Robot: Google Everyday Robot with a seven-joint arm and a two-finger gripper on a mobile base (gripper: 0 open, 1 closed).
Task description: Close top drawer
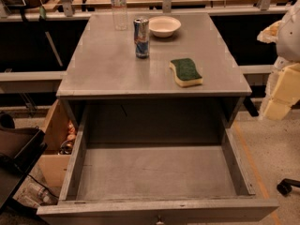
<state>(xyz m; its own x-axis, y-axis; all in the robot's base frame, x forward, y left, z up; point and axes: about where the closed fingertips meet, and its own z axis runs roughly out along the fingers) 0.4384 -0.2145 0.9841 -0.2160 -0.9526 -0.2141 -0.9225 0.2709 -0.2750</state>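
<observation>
Camera view, top drawer (159, 209) pulled far out beneath the grey tabletop (112, 64), on top a blue-and-silver can (141, 37) with unreadable lettering, white bowl (164, 26), clear plastic bottle (119, 6), green-and-yellow sponge (186, 72), my fingers at the right edge of frame, open.

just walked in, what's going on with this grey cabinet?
The wide grey wooden top drawer stands pulled all the way out and looks empty. Nothing is touching it, and the open gripper is in view at the right. On the grey cabinet top sit a clear plastic bottle, a blue and silver can, a white bowl and a green-faced yellow sponge.
</observation>
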